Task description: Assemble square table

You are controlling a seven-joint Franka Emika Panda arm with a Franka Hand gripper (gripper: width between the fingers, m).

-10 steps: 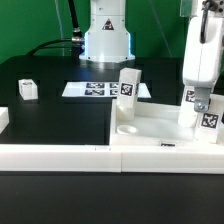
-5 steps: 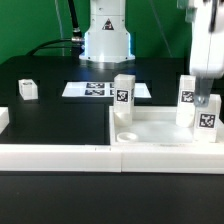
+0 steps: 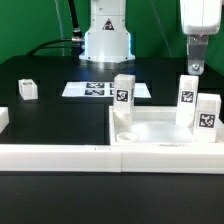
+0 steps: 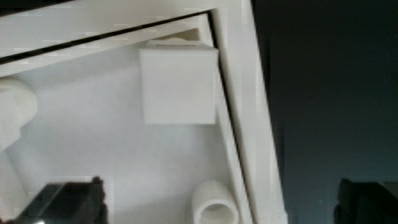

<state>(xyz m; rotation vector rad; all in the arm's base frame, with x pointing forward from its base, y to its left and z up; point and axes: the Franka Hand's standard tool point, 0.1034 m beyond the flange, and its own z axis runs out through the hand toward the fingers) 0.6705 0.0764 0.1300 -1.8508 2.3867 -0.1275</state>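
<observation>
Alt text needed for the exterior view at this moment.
A white square table top lies on a black table with three tagged legs standing upright in it, the open end effector above one. A fourth leg block and the marker board lie apart.

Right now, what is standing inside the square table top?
Three white tagged leg blocks stand upright in the square table top: one at a far corner, two by the exterior view's right rim. Their seated bases are hidden. The open gripper hangs above.

Three upright legs (image 3: 187,98) crowd the tabletop (image 3: 160,128) (rim included); black table (image 3: 50,115) lies open.
</observation>
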